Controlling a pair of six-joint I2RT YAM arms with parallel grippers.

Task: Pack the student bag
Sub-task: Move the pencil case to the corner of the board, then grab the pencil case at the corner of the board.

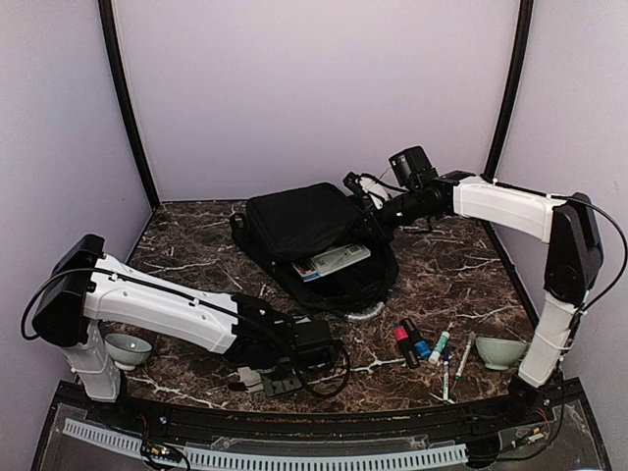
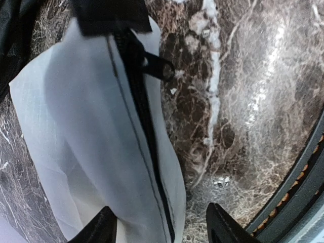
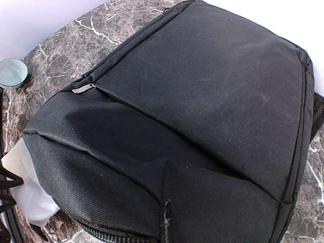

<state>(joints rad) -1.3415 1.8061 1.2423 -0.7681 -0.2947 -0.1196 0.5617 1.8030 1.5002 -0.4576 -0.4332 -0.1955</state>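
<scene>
I am working at the middle of the packing, as I judge it: the student bag [image 1: 294, 221] is lying on its side in the centre of the worktop [image 1: 196, 255], its mouth gaping toward my bases, and one flat pale item [image 1: 336, 259], a book or box, is already sitting inside. My left claw [image 2: 162, 230] is hovering with its jaws spread, grasping nothing, right over the white pouch [image 2: 86, 142], which is resting flat on the marble at the near edge, close beside the bag and not yet packed. My right claw [image 1: 371, 208] is reaching to the bag's far right side and is clenched; whether it is pinching fabric there I cannot tell, since its own camera is showing only the bag's black panel. The writing things are waiting loose near my right base, so most of the loading is looking undone. Counting: one bag, one item inside it, one pouch, three stubby markers, namely a red-capped one [image 1: 403, 345], a blue one [image 1: 419, 342] and a teal-tipped one [image 1: 439, 345], two thin pens [image 1: 464, 356] beside them, and two pale bowls, one by my left base [image 1: 128, 348] and one by my right [image 1: 500, 351]
</scene>
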